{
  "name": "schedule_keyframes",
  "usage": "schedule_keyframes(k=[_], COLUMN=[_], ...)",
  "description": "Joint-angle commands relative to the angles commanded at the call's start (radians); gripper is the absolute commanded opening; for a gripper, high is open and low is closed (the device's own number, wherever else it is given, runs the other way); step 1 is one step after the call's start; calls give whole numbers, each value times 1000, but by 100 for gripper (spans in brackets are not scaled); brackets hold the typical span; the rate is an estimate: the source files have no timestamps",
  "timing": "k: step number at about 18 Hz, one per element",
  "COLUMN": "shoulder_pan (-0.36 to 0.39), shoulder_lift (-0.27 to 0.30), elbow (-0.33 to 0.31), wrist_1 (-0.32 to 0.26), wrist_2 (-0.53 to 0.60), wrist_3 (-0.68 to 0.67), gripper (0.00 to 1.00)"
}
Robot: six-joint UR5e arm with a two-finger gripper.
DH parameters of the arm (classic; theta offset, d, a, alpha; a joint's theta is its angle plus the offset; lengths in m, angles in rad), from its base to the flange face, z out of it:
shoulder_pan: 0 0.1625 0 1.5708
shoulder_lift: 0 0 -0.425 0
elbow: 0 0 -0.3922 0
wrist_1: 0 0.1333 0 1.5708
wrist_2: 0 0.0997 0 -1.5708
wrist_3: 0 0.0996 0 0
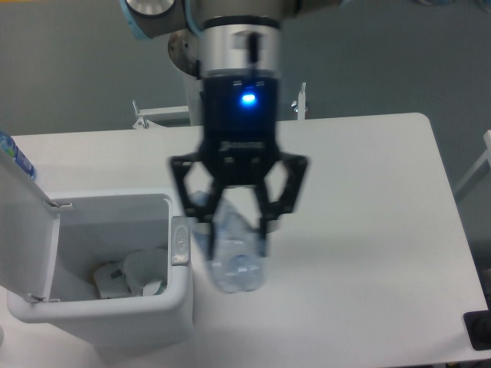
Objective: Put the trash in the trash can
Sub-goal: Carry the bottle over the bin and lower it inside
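One gripper (238, 222) hangs above the desk (368, 230), just right of the trash can (180, 307), with a blue light lit on its body. Its jaws are closed partway around one crushed clear bottle (234, 257), which they hold off the desk surface; the bottle hangs tilted, its lower end below the fingertips and close beside the can's right wall. The picture is blurred here, so the bottle's cap and label cannot be made out.

One trash can stands at the desk's front-left corner, its hinged lid (27, 230) flipped up and open on the left side, and a small grey button (180, 239) on its right rim. Inside the can lie several pieces of greyish-white litter, resting on the bottom.

At the far edge of the desk stands the arm's base column (211, 96).
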Motion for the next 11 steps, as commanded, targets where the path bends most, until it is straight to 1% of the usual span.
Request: schedule_keyframes(k=[2, 5, 8, 9, 10, 11], shoulder_pan=[-21, -29, -57, -57, -58, -58], shoulder_lift=[0, -6, -20, -21, -21, -23], elbow=[-5, -24, -46, -54, -55, -55], wrist_1=[-2, 0, 0, 0, -2, 0], wrist_2=[0, 0, 0, 0, 2, 2], wrist_3=[0, 0, 2, 0, 0, 2], gripper=[52, 52, 53, 55, 61, 74])
